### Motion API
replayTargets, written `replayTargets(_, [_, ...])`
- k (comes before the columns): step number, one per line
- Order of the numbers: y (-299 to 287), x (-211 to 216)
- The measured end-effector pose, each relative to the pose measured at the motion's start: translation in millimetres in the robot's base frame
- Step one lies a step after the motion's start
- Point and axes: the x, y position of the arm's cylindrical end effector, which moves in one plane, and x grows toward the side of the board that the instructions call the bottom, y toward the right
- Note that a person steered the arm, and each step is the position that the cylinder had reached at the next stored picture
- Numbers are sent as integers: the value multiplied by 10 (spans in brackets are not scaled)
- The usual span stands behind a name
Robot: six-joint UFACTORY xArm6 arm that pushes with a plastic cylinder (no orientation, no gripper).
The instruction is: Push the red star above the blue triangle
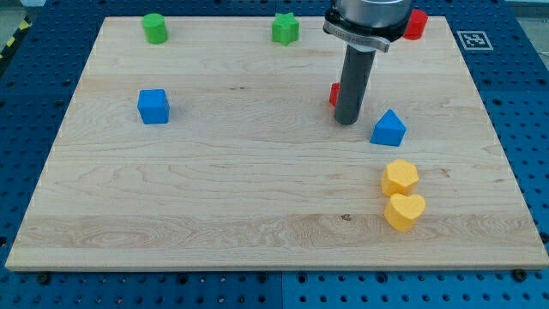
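Nearest the camera sit two yellow pieces, a yellow heart (404, 211) touching a yellow hexagon (400, 178) just above it, toward the view's lower right of the wooden board (214, 189). Above them stands the blue triangle (389, 128), and just to its left my tip (346, 122) rests on the board; it is a bare rod that grips nothing. The red star (334, 94) peeks out from behind the rod on its left side, slightly higher in the view than my tip, so most of its shape is hidden and I take it for the star only from the task. It lies up and left of the triangle, and I judge it needs a shove toward the view's right to end directly above it. Another red block (416, 24) is partly cut off by the arm at the top right. A blue cube (153, 106), a green cylinder (155, 28) and a green star (286, 29) lie well apart.
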Motion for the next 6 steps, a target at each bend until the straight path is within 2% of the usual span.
replayTargets(1, [-342,-14])
replayTargets(2, [-482,-331])
replayTargets(3, [-351,-488])
replayTargets(5, [78,-196])
replayTargets(6, [270,-210])
